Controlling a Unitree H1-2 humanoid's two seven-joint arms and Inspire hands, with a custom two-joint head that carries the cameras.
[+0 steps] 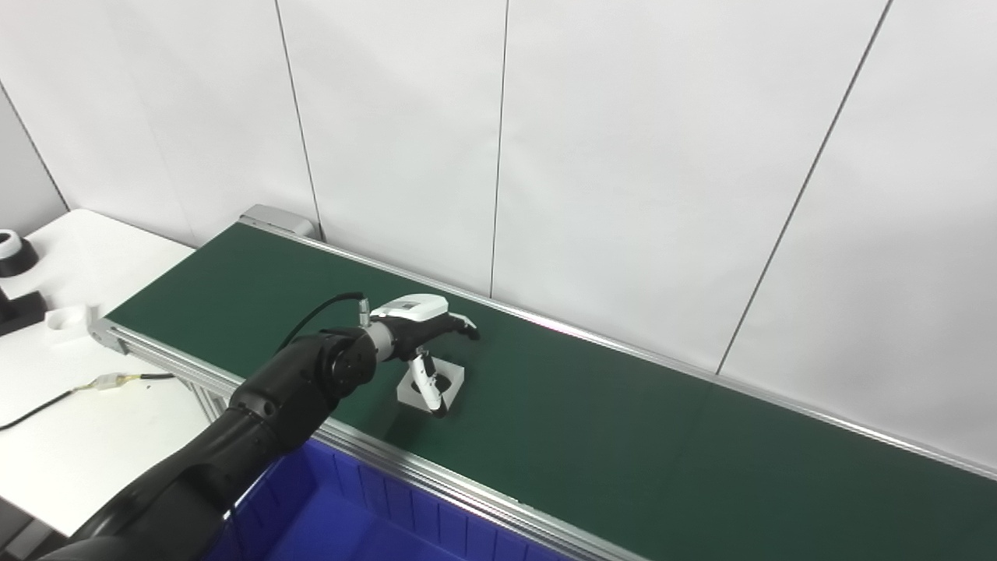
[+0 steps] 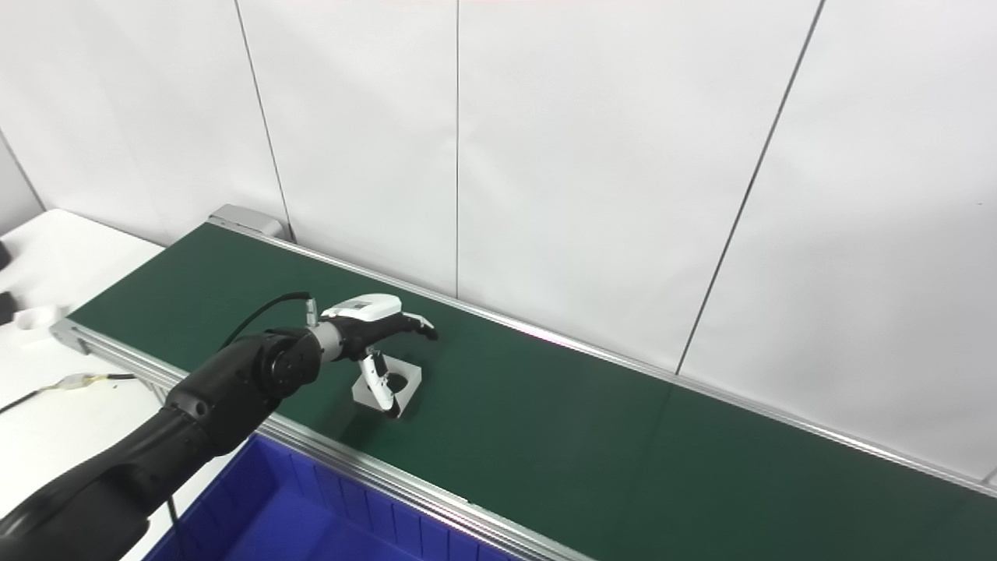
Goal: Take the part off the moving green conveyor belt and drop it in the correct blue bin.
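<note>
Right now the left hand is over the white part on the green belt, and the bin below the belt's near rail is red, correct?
Not quite. The bin below the near rail is blue, not red, as the right eye view shows. The rest holds: the left hand is over the white part on the green belt.

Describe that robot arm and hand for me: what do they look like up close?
The left arm is glossy black, built of rounded, bulky segments. A thin black cable loops from it to a silver metal wrist collar. The left hand has a smooth white back shell with a small grey marking, and slim black fingers with white trim.
</note>
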